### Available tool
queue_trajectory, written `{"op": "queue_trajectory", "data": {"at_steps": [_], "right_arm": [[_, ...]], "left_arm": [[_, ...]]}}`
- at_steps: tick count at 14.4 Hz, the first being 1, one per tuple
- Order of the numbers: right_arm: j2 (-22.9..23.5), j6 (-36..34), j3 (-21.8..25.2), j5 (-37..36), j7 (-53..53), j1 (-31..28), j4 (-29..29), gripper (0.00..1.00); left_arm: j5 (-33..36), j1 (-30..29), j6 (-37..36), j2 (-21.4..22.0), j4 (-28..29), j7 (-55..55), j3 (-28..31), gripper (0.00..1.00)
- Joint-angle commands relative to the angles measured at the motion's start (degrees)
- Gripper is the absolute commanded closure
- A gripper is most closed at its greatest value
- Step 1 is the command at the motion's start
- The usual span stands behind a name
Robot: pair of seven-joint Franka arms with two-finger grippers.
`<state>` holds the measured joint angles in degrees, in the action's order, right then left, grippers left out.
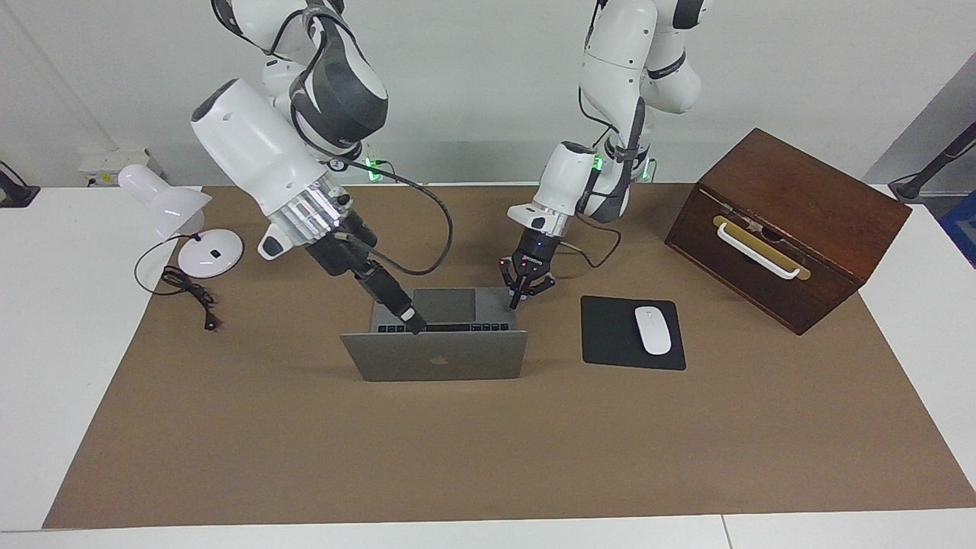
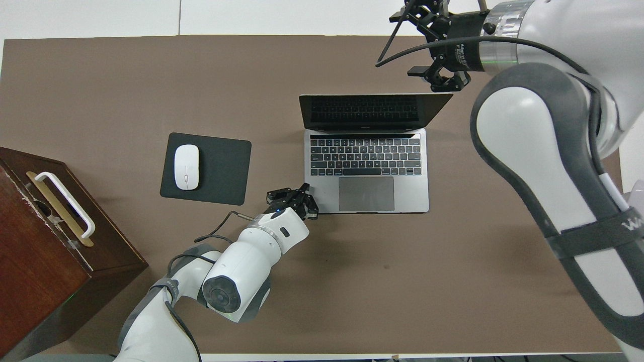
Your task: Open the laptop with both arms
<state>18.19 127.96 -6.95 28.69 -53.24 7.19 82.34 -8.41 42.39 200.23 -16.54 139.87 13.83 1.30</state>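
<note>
Left gripper (image 1: 518,296), fingers shut, presses the thin silver-grey laptop's (image 1: 435,355) deck corner; lid stands open. Right gripper (image 1: 414,322) high up by the lid, finger state cannot be told.

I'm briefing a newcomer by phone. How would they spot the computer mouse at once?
On the brown table cover, find the open laptop mid-table. Beside it, toward the left arm's end, lies a black mouse pad. The white oval mouse rests on it, the only white thing there.
</note>
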Motion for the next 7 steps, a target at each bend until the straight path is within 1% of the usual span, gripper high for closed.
{"op": "queue_trajectory", "data": {"at_steps": [1,4,7], "right_arm": [[1.3,-8.3,-0.6,-4.6,3.5,-1.6,-5.3,0.00],[1.1,-14.8,-0.6,-8.6,16.2,-4.1,-6.3,0.00],[1.2,-19.1,-0.6,-12.5,26.5,-5.6,-7.9,0.00]], "left_arm": [[-1.2,0.1,-0.1,1.8,-0.2,5.0,0.0,1.00],[-1.7,0.0,-1.2,3.2,-0.2,9.5,0.1,1.00],[-5.1,0.0,-5.5,5.6,-0.6,13.0,0.1,1.00]]}}
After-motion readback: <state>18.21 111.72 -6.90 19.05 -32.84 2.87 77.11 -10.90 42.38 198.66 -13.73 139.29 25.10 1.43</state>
